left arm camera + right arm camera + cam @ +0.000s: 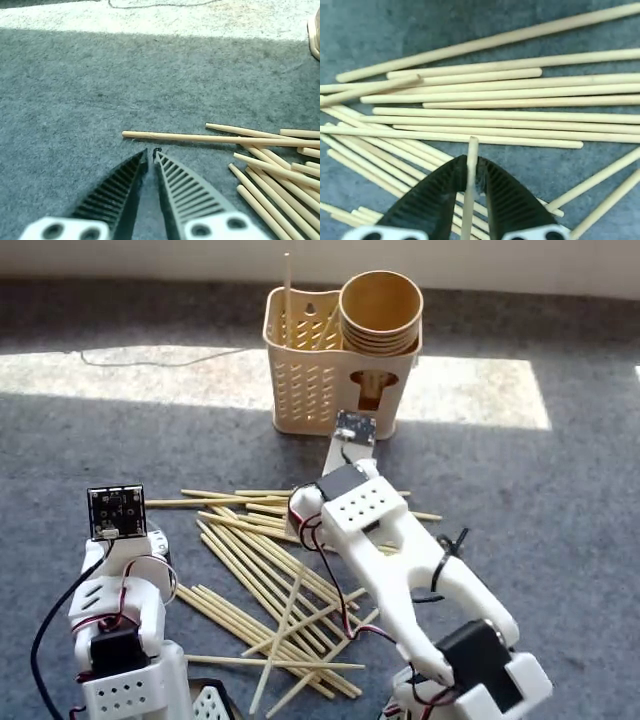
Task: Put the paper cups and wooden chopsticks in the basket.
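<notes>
A cream basket stands at the back with a stack of paper cups inside and an upright chopstick beside them. Many wooden chopsticks lie scattered on the grey carpet between the two arms. The right arm stretches over the pile. My right gripper is shut on one chopstick that sticks out past its tips, above the other chopsticks. My left gripper is shut and empty, just short of the nearest chopstick on the carpet.
The left arm sits at the front left, beside the pile's edge. A thin cable lies on the sunlit strip behind. A corner of the basket shows far off in the left wrist view. Open carpet lies left of the chopsticks.
</notes>
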Controlling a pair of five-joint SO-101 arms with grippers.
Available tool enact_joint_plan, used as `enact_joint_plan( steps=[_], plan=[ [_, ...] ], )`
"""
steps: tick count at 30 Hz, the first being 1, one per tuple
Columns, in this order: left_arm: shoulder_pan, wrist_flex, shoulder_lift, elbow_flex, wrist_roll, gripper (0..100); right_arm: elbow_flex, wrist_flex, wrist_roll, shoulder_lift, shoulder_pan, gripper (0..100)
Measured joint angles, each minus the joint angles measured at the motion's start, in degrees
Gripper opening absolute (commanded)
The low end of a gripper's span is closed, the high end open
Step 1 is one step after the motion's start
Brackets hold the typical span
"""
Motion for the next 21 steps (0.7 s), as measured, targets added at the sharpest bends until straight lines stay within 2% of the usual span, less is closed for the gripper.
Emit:
enact_joint_plan(
  steps=[2, 10, 17, 21],
  plan=[
    [0.0, 0.0, 0.0, 0.0, 0.0, 4, 0.0, 0.0, 0.4, -4.0, 0.0, 0.5],
    [0.0, 0.0, 0.0, 0.0, 0.0, 4, -2.9, 0.0, 10.0, -17.3, 0.0, 0.5],
    [0.0, 0.0, 0.0, 0.0, 0.0, 4, -15.0, -0.1, 19.5, -19.1, 1.2, 0.5],
    [0.0, 0.0, 0.0, 0.3, 0.0, 4, -21.9, -6.0, 25.1, -19.1, 3.6, 0.5]
  ],
)
